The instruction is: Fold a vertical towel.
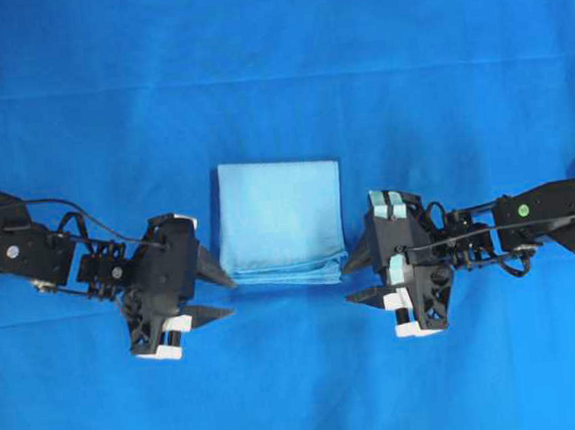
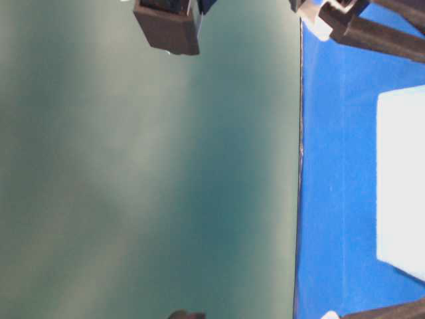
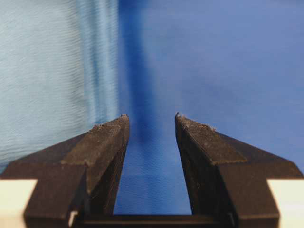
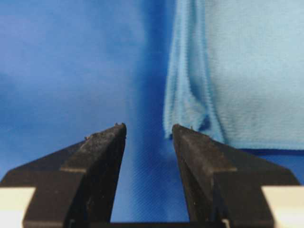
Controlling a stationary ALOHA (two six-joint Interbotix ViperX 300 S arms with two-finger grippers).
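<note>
Flanking the towel [image 1: 280, 222] near its layered bottom edge: our left claw [image 1: 220, 295] and right claw [image 1: 357, 279], both spread, empty, roughly equally near.

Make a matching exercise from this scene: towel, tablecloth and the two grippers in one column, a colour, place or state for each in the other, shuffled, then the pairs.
1. towel
2. tablecloth
3. left gripper
4. right gripper

A. deep royal blue, covers the table
B. open, at the towel's near right corner in the overhead view
C. pale sky blue, folded in layers
D. open, at the towel's near left corner in the overhead view

Pairs: 1-C, 2-A, 3-D, 4-B
</note>
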